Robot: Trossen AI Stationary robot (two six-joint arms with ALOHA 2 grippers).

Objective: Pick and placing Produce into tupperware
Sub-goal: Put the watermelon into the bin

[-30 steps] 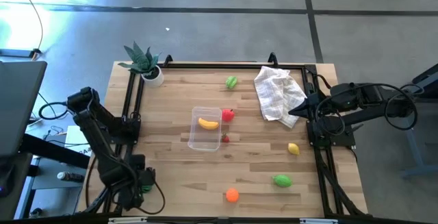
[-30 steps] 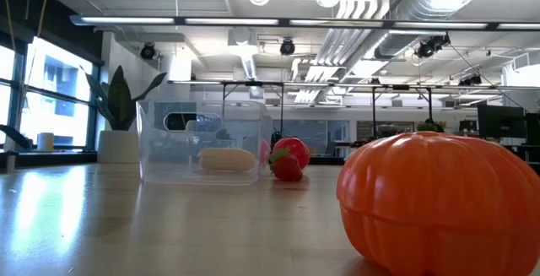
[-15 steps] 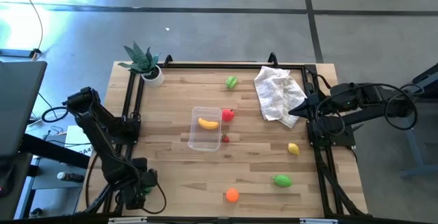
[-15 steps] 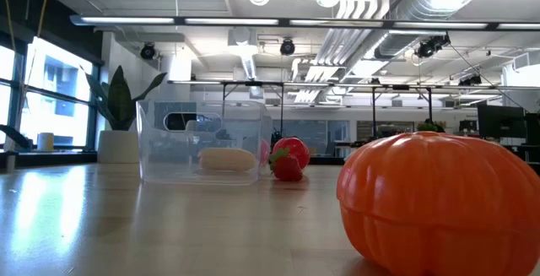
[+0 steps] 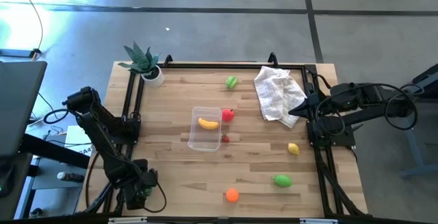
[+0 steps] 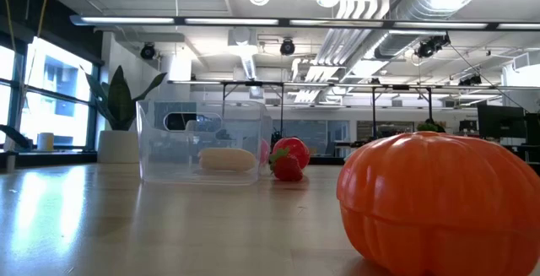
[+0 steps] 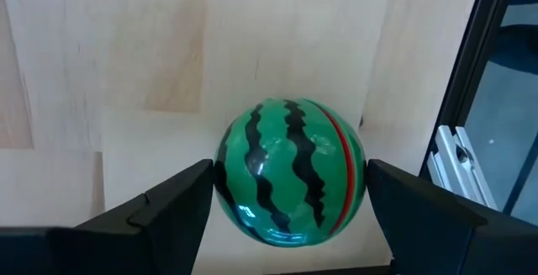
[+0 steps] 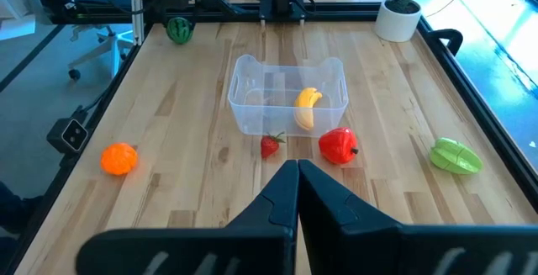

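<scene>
— Where was the watermelon at that moment?

— Down at the table's near left corner, sitting on the wood beside the black frame rail. The left gripper bracketed it, one dark finger on each flank. The fingers stood wide and looked to press the rind, or nearly so; whether the fruit was truly pinched could not be told.

— How would it likely handle?

— Judging by the gloss, it was a hard, hollow plastic ball: light, stiff and slick. Being round, it could squirt out of an off-centre pinch, so the sensible hold was straight across its widest girth, pads level with the middle.

— And the tupperware?

— Mid-table, well apart from the melon, with the banana already inside. A red fruit lay just beside its far right corner and a small red piece by its near right side.

— The other arm?

— The right gripper waited at the table's right edge with fingers pressed together, holding nothing, next to a crumpled cloth.
</scene>
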